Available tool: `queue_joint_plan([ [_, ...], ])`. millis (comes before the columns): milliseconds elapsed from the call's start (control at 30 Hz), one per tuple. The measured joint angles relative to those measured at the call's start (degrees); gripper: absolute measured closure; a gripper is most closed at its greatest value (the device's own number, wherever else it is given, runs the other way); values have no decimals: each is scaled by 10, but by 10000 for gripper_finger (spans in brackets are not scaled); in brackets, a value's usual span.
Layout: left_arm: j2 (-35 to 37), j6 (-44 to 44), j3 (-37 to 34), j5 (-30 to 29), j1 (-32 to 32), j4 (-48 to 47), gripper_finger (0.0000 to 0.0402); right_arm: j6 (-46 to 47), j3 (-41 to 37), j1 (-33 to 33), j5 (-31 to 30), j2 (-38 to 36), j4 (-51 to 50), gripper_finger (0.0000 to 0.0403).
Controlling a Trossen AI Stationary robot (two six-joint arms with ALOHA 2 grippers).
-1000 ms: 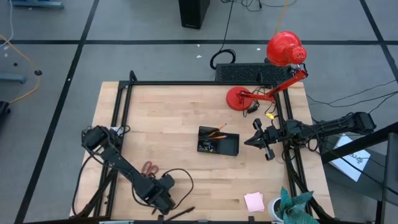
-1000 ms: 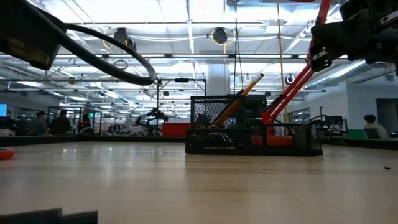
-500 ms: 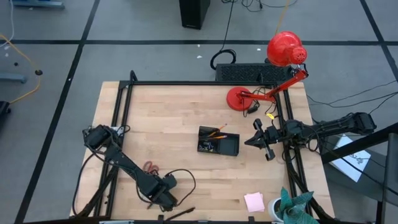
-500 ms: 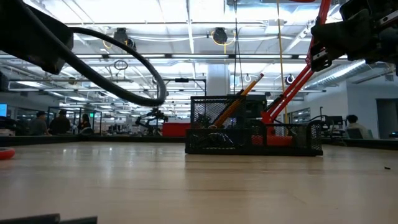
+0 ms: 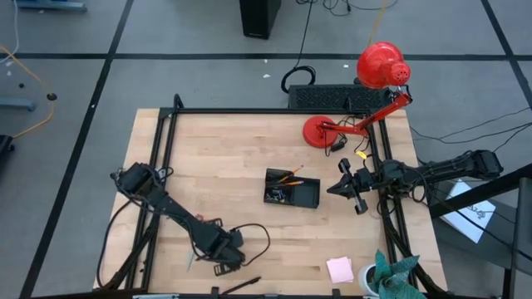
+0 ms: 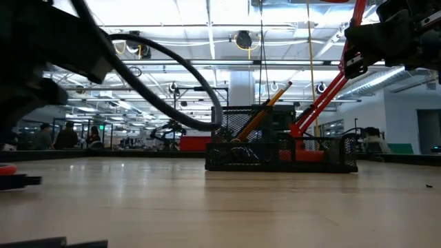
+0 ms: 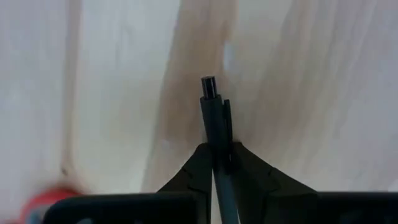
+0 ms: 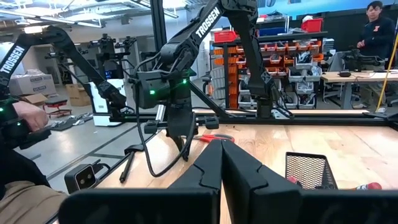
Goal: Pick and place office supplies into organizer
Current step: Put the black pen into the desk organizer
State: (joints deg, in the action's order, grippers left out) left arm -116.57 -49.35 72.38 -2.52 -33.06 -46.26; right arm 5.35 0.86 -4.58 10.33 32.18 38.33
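Left wrist view shows the left gripper (image 7: 214,163) clenched on a black pen (image 7: 212,118), which is pinched between the two fingers and juts forward over bare wood, so the grip sits along the shaft rather than at the tip. From above, that gripper (image 5: 218,251) hangs near the front edge of the table (image 5: 233,158), well to the front-left of the organizer (image 5: 292,190), with the red-handled scissors (image 7: 43,200) just beside it; a second pen (image 5: 241,286) lies at the table's front edge, further from the organizer. The organizer sits near the middle of the table and already holds orange pencils (image 5: 290,177) leaning up out of one compartment. A pink sticky-note pad (image 5: 339,269) lies well to the front-right of the organizer. The right gripper (image 5: 344,179) waits just right of the organizer, fingers pressed together and holding nothing. Carrying the pen to the organizer looks like the step in hand.
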Motion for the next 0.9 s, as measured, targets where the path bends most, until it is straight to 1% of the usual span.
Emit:
queue_joint_plan([
  [167, 0, 59, -1, -18, 1, 23, 363, 0, 0, 0, 0, 0, 0, 403],
  [300, 8, 87, 7, -75, -5, 39, 364, 0, 0, 0, 0, 0, 0, 403],
  [333, 15, 95, 10, -100, -5, 51, 364, 0, 0, 0, 0, 0, 0, 403],
  [433, 30, 133, 19, -210, 4, 69, 366, 0, 0, 0, 0, 0, 2, 403],
  [500, 57, 167, 22, -278, 6, 71, 366, 4, 0, 0, 0, 0, 6, 403],
  [567, 79, 198, 27, -315, 7, 93, 366, 10, 0, 0, 0, 0, 7, 403],
  [633, 95, 232, 24, -348, 17, 89, 366, 14, 0, 0, 0, 0, 9, 403],
  [733, 123, 316, 24, -399, 34, 147, 366, 17, 0, 0, 2, 0, 8, 403],
  [800, 146, 380, 26, -404, 46, 190, 366, 16, 0, 0, 2, 0, 6, 403],
  [900, 169, 485, 25, -375, 73, 259, 366, 15, 0, 0, 1, 2, 7, 403],
])
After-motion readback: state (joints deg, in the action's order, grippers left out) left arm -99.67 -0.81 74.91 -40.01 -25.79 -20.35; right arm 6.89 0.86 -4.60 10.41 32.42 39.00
